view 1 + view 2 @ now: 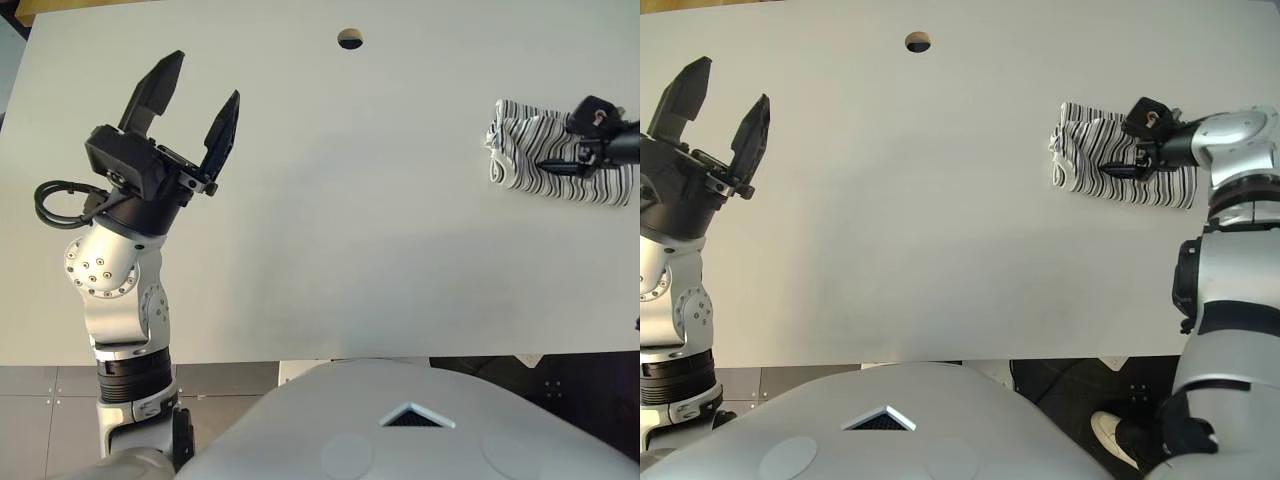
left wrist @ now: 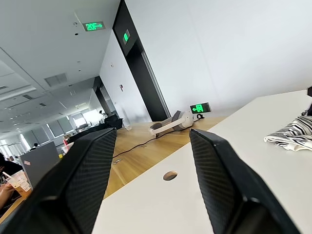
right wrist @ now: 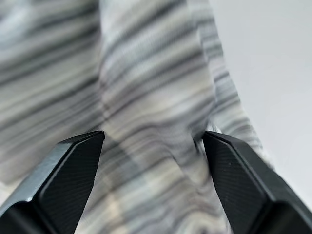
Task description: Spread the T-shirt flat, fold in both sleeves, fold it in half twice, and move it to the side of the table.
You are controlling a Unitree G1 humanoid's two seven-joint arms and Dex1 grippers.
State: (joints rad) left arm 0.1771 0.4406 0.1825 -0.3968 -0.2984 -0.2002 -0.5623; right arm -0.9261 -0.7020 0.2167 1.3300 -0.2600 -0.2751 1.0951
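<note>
The striped T-shirt (image 1: 1085, 158) lies folded into a small bundle near the right side of the white table (image 1: 360, 250). My right gripper (image 1: 1118, 168) hovers right over the bundle's right half. In the right wrist view its fingers (image 3: 73, 165) stand wide apart, open, with the striped cloth (image 3: 146, 97) just below and between them. My left gripper (image 1: 205, 78) is raised over the table's left part, far from the shirt, open and holding nothing. The left wrist view looks between its fingers (image 2: 87, 170) and catches the shirt (image 2: 292, 134) at a distance.
A round cable hole (image 1: 350, 39) sits near the table's far edge. The front edge of the table runs just ahead of my body. A wide bare stretch of tabletop lies between the two arms.
</note>
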